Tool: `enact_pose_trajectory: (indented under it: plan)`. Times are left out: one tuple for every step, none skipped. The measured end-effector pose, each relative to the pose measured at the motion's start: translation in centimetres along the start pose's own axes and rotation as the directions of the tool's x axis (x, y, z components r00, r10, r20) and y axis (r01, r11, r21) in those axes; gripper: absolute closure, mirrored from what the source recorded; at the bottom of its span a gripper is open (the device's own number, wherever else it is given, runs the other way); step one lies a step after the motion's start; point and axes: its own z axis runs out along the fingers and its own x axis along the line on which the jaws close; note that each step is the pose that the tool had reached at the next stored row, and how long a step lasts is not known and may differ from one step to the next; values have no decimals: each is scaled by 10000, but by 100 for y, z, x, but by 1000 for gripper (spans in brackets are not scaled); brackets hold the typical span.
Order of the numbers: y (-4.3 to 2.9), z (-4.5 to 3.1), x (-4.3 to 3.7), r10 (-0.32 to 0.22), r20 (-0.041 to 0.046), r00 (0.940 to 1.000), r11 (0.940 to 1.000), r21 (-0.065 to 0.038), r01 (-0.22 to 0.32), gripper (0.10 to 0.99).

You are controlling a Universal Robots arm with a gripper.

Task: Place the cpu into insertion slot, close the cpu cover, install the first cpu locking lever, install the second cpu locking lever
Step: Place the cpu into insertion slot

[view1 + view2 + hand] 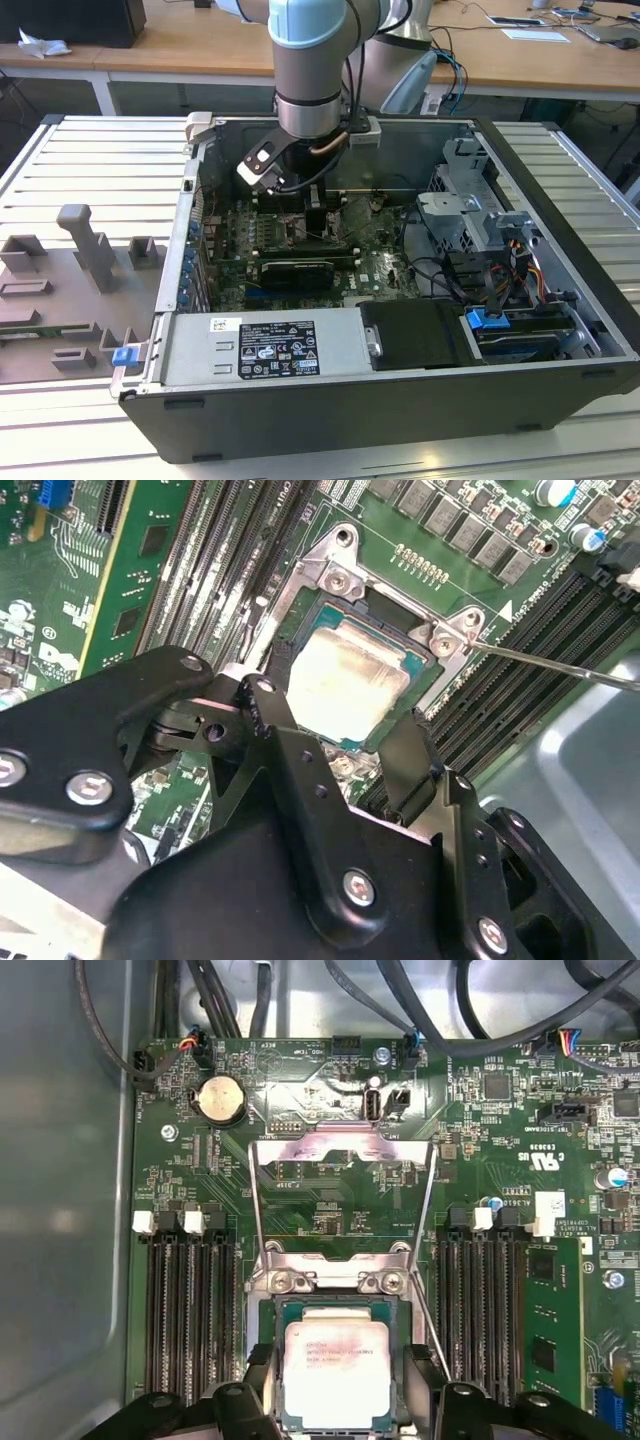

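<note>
Pale silver square cpu (345,685) is seated in the metal-rimmed insertion slot (338,580), straddled by the black hand (340,718), fingers held apart.

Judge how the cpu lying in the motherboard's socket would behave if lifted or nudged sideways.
The cpu is a thin flat square with a metal top, so probably rigid and light. That smooth, pale lid may be slippery to pinch. Lying flat within the rim of the insertion slot, it likely won't slide sideways or tip.
</note>
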Motion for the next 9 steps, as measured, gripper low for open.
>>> enact_pose_trajectory:
  plan:
    - [0,-5,0,0,-1,10000,10000,0,0,467]
    - [1,-14,0,0,0,10000,10000,0,0,482]
    - [2,-20,0,0,0,10000,10000,1,0,549]
    - [3,-33,0,0,0,10000,10000,0,0,612]
    - [3,-40,0,0,0,10000,10000,0,0,671]
    - [4,-45,0,0,0,10000,10000,0,0,733]
    - [4,-53,0,0,-1,10000,10000,0,0,792]
    - [5,-58,1,1,-1,10000,10000,0,-1,792]
    - [5,-63,0,1,0,10000,10000,0,-1,851]
